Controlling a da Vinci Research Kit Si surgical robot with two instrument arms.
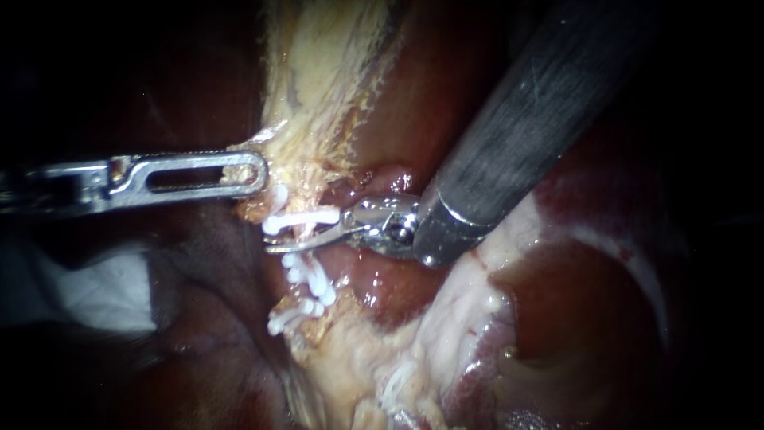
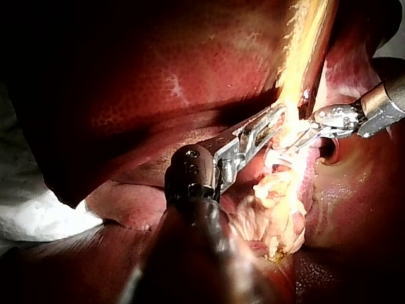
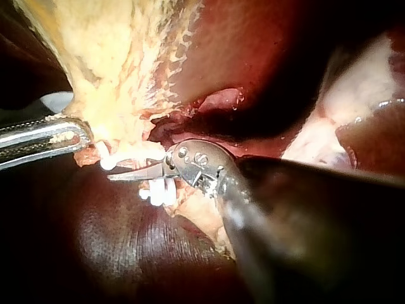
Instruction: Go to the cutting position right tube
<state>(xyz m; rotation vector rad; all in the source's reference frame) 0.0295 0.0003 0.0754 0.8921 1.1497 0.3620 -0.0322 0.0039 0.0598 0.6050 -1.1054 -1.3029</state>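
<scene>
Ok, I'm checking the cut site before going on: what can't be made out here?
- What the clips sit on: in the endoscope view it is covered by the clips and the right instrument, so no separate tubes can be told apart.
- Whatever lies behind the right shaft: blocked in the endoscope and right wrist views.
- Left instrument: its shaft is cut off at the endoscope view's left edge.
- White patch: too dim to identify.

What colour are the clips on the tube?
The clips are white; the endoscope view shows them best.

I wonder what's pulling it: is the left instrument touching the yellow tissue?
Touching: the left wrist view shows the left instrument clamped on the yellow tissue.
</scene>
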